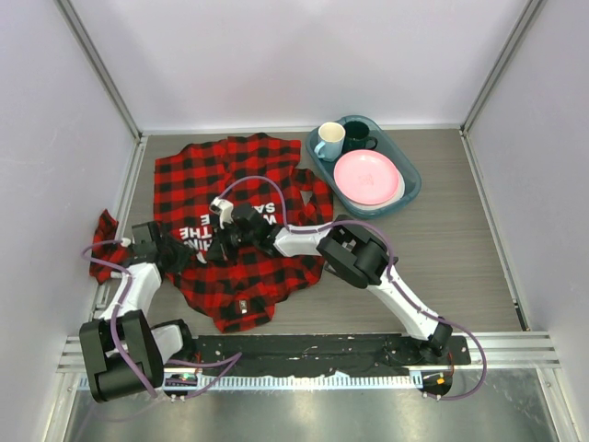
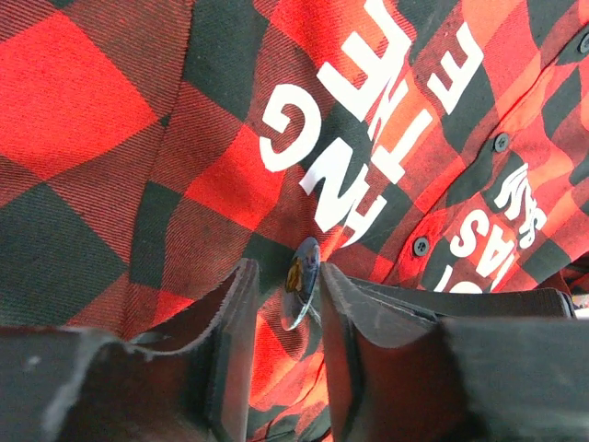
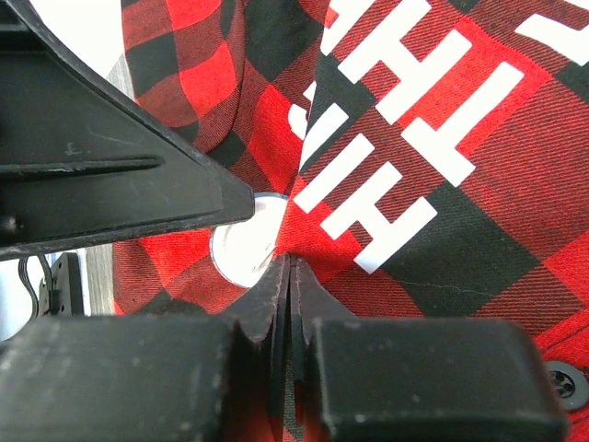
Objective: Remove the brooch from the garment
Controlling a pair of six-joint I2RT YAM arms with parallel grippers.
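From my end the job is at the grasping stage, not finished; the red-and-black checked flannel shirt [image 1: 204,175] with white block lettering lies spread flat on the grey wood-grain table [image 1: 460,267], and the small round glossy brooch [image 2: 302,276] is not yet off it, sitting on the cloth just below the lettering. The left gripper [image 2: 287,272] stands partly open astride the brooch, which I see edge-on between its fingers [image 2: 230,350]; one pad looks to be against the disc, while a sliver of red cloth shows between it and the other, so I judge it is not clamped. The right gripper [image 3: 290,262] is closed tight on a fold of the shirt right beside the brooch; its own camera shows a pale round disc part-hidden by that fold, which I take for the same brooch, with the left arm's black finger close above it. What is done, as I read it: cloth pinned down, brooch bracketed; what is left: close on it, work it free and lift it clear. The teal plastic tray [image 1: 410,198] of crockery sits well apart.
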